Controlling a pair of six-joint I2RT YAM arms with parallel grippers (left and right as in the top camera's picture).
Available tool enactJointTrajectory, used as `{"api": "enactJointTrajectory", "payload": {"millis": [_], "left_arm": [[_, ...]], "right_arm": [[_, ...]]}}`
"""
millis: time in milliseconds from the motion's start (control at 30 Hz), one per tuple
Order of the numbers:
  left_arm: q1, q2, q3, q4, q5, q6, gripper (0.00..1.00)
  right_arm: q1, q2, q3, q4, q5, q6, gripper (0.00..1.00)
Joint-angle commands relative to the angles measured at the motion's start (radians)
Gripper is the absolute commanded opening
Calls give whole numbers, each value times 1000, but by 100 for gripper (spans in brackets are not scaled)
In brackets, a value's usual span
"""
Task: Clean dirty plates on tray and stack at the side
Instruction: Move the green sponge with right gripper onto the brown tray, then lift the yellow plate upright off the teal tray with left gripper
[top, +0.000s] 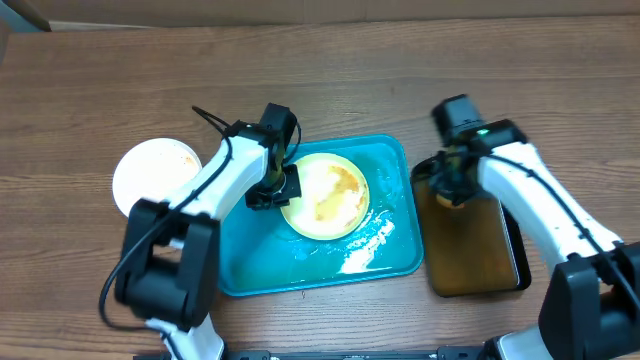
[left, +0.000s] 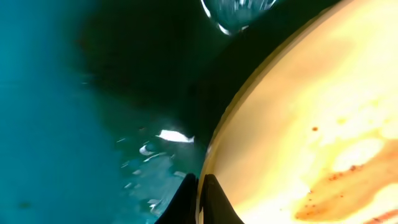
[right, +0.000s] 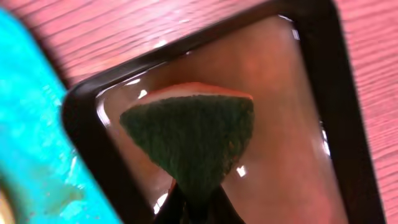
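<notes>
The green-rimmed plate (top: 325, 195) lies in the turquoise tray (top: 240, 272), toward its upper middle, face up. Yellow-brown smears and small reddish specks cover its centre, so it is not yet washed. The tray floor around it is wet and glinting. Left gripper (top: 280, 194) is at the plate's left edge; in the wrist view its fingertips (left: 212, 200) are closed on the rim, one above and one below, holding the plate in place. Right gripper (top: 452, 190) is over the far end of the black tray (top: 520, 272) of brownish water (top: 475, 245), clamped on a sponge (right: 189, 134) with its green scouring face to the camera and an orange backing behind. The sponge sits at the water, well apart from the plate. A white plate (top: 150, 172) rests on the wooden table (top: 100, 80) left of the tray and shows a small orange-brown stain from overhead. Cannot tell whether it is one plate or two stacked. Judgement: task partly done. What remains is to bring the sponge across, scrub this plate and add it to the side stack.
</notes>
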Motion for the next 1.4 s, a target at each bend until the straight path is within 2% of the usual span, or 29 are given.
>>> {"api": "enactJointTrajectory", "payload": {"millis": [0, 233, 533, 767, 967, 1100, 1233, 1367], "left_arm": [[3, -138, 2, -2, -147, -26, 4], [-37, -287, 2, -8, -417, -26, 4], [-158, -333, 2, -13, -787, -1, 4], [-245, -333, 2, 1, -950, 82, 4], [-321, -333, 2, 68, -1003, 312, 4], [-372, -333, 2, 163, -1006, 529, 4], [-425, -333, 2, 215, -878, 828, 4], [-454, -333, 2, 206, -863, 931, 4]], "right_arm": [[-85, -24, 3, 11, -144, -99, 4], [-155, -24, -77, 36, -183, -163, 4], [-154, -24, -185, 163, -244, -187, 4], [-154, -24, -233, 222, -245, -187, 4], [-154, -24, -263, 245, -251, -187, 4], [-154, -24, -263, 246, -251, -187, 4], [-154, -24, -263, 246, -251, -187, 4], [-154, -24, -263, 246, -251, -187, 4]]}}
